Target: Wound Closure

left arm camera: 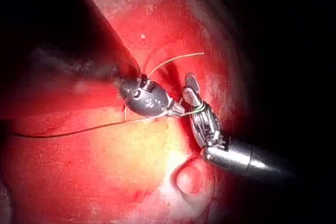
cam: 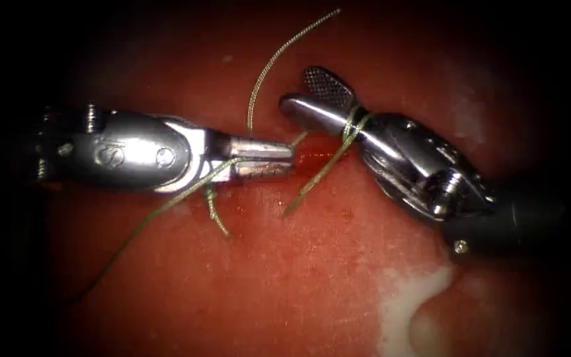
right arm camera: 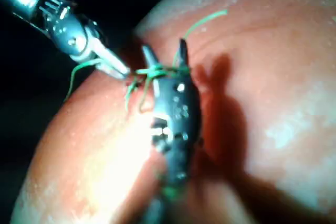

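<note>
Over the cut (cam: 312,157), mid-tissue, the thread (cam: 269,66) is the thing in play: no needle to place in these frames. Thread is wound in loops around the right end effector (cam: 313,92) just behind its jaws, at the neck (cam: 351,124). One strand runs from those loops down-left to a free end lying on the tissue (cam: 299,277) just below the cut. Another strand rises from beside the left end effector's tip and curves up and right to a free end. A long tail leaves the left end effector (cam: 287,160), passes under its body and trails off down-left across the tissue. A short knotted stub (cam: 214,210) sits on the tissue just below the left tool, left of the cut.

Left end effector: jaws pressed together, pinching the thread at the tip, lying level right over the cut's left end. Left wrist view shows it (left arm camera: 179,109) tip to tip with the right tool (left arm camera: 190,88), thread (left arm camera: 79,131) trailing away across the tissue (left arm camera: 131,171).

Right end effector: jaws spread, toothed inner face visible, nothing between them; it carries the wraps only. Right wrist view confirms spread jaws (right arm camera: 164,55) with thread (right arm camera: 155,71) crossing at their base, left tool (right arm camera: 119,67) just beside.

Red fluid (cam: 312,156) wets the cut between both tips. Pale fatty patch (cam: 408,301) lower right on the tissue
</note>
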`<state>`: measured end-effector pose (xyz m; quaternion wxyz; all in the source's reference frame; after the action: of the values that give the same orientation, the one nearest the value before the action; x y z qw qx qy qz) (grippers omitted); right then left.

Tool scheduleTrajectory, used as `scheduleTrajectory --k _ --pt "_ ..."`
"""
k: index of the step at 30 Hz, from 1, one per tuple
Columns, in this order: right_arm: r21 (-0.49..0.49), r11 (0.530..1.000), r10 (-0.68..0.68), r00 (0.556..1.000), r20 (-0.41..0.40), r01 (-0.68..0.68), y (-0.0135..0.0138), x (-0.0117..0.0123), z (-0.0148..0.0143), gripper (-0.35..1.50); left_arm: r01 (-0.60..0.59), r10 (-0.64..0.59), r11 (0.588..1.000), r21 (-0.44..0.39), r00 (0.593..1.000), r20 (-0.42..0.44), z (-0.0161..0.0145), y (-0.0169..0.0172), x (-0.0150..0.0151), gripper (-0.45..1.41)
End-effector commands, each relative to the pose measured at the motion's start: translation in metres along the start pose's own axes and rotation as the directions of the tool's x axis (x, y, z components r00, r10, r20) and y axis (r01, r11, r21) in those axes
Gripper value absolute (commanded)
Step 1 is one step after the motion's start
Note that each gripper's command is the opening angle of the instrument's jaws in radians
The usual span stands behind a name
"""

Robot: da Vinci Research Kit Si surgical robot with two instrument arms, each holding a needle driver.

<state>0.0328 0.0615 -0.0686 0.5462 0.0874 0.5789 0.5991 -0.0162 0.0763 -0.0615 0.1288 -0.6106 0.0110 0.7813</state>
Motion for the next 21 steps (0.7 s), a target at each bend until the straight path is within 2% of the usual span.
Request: scheduleTrajectory --k 1,10,21 --pt "0.003 1.0 0.007 1.0 -0.003 -0.007 -0.0001 -0.0005 0.0009 0.63 0.001 -0.001 1.0 0.001 1.0 0.001 0.001 0.0001 -0.0005 -0.35" --pt "-0.03 0.997 0.065 0.998 0.013 -0.064 0.0017 -0.0007 0.002 0.44 0.001 -0.001 1.0 0.004 1.0 0.001 0.0019 -0.0009 -0.0008 -0.35" --pt "-0.053 0.991 0.126 0.992 0.009 -0.126 0.0032 -0.0007 0.0039 0.46 0.001 -0.001 1.0 0.002 1.0 0.0 0.0023 -0.0018 -0.0011 -0.35"
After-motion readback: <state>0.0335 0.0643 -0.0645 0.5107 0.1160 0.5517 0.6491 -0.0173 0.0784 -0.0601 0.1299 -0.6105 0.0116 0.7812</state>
